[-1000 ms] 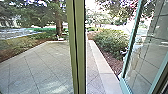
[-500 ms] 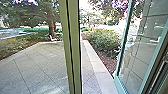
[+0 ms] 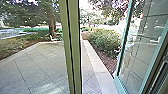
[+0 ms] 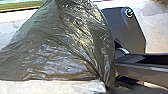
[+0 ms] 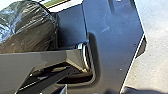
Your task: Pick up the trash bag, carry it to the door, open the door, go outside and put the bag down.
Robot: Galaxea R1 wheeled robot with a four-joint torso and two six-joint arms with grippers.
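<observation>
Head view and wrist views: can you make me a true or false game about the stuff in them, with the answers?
1. A tall olive-green post stands left of the teal-framed glass door in the head view. True.
2. That door is shut. False: the door stands open.
3. The leafy green bush grows beside reddish-brown soil. True.
4. The shiny, dark plastic trash bag shows in both wrist views. True.
5. The bag is bright pink. False: it is dark.
</observation>
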